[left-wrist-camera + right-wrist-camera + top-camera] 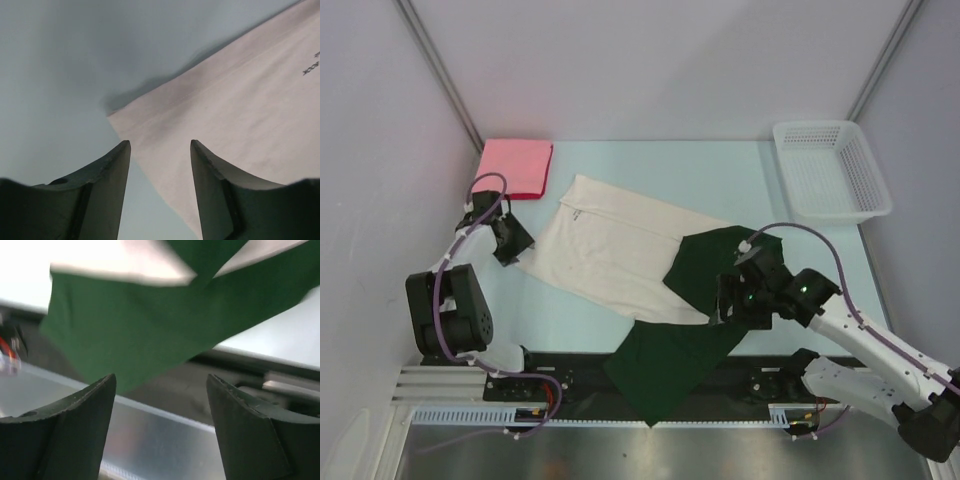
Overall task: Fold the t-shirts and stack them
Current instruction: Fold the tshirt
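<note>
Top external. A: Right gripper (730,300), near edge?
B: Released, jaws wide above the cream-and-green shirt (620,250), whose green part overhung the table (720,170) edge.
A: Left gripper (510,242)?
B: Released too, at the shirt's cream corner. The pink-red shirt (516,166) lay folded far left.

Spread shirt fills mid-table, with bare lanes left at the upper edge and lower left.

The cream-and-green shirt (610,255) sprawls across the centre of the top view, its green hem hanging over the near rail (770,385) at bottom centre. Bare table (720,170) runs along the upper middle (between the folded pink shirt (515,167), upper left, and the white basket (830,170), upper right). Side walls (380,150) close both flanks.
</note>
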Action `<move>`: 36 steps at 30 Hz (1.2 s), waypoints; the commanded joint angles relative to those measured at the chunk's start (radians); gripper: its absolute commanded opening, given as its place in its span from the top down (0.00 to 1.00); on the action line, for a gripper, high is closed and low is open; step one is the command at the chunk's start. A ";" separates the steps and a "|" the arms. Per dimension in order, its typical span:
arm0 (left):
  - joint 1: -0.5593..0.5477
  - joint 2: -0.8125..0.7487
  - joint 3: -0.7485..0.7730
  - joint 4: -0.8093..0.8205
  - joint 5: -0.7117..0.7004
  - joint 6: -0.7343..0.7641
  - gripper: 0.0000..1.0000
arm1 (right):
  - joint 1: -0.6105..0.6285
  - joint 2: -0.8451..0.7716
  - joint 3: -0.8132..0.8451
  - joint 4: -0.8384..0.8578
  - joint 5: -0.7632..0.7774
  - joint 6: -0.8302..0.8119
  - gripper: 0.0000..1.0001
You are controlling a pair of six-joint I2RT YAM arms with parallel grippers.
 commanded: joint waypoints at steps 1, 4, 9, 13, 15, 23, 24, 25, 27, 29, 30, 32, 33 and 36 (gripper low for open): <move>0.004 0.016 0.004 0.056 0.008 -0.003 0.42 | 0.173 -0.024 -0.046 0.037 -0.090 0.169 0.21; 0.021 0.038 -0.013 0.059 -0.056 -0.006 0.41 | 0.345 -0.028 -0.059 0.053 -0.002 0.280 0.21; 0.044 0.033 -0.054 0.074 -0.087 -0.055 0.46 | 0.503 -0.042 -0.108 0.119 0.065 0.443 0.21; 0.070 0.062 -0.080 0.093 -0.082 -0.055 0.46 | 0.535 -0.048 -0.162 0.188 0.059 0.495 0.21; 0.081 0.088 -0.079 0.090 -0.081 -0.052 0.46 | 0.541 -0.045 -0.174 0.213 0.073 0.512 0.20; 0.114 0.125 -0.079 0.122 -0.043 -0.029 0.60 | 0.554 -0.004 -0.224 0.325 0.087 0.569 0.19; 0.114 0.130 -0.082 0.130 -0.018 -0.026 0.62 | 0.558 0.008 -0.222 0.331 0.087 0.568 0.20; 0.114 0.131 -0.088 0.134 -0.012 -0.026 0.62 | 0.564 0.021 -0.219 0.336 0.087 0.568 0.19; 0.116 0.139 -0.091 0.141 -0.003 -0.017 0.56 | 0.577 0.065 -0.207 0.350 0.093 0.565 0.19; 0.114 0.137 -0.091 0.131 -0.003 -0.022 0.52 | 0.589 0.100 -0.199 0.362 0.093 0.563 0.19; 0.114 0.134 -0.102 0.131 -0.003 -0.023 0.50 | 0.592 0.107 -0.197 0.368 0.093 0.560 0.19; 0.114 0.125 -0.112 0.137 -0.003 -0.029 0.49 | 0.598 0.111 -0.199 0.373 0.098 0.565 0.19; 0.113 0.125 -0.117 0.145 0.023 -0.029 0.50 | 0.603 0.105 -0.201 0.373 0.102 0.568 0.19; 0.114 0.147 -0.135 0.160 0.065 -0.042 0.59 | 0.603 0.084 -0.210 0.377 0.114 0.589 0.19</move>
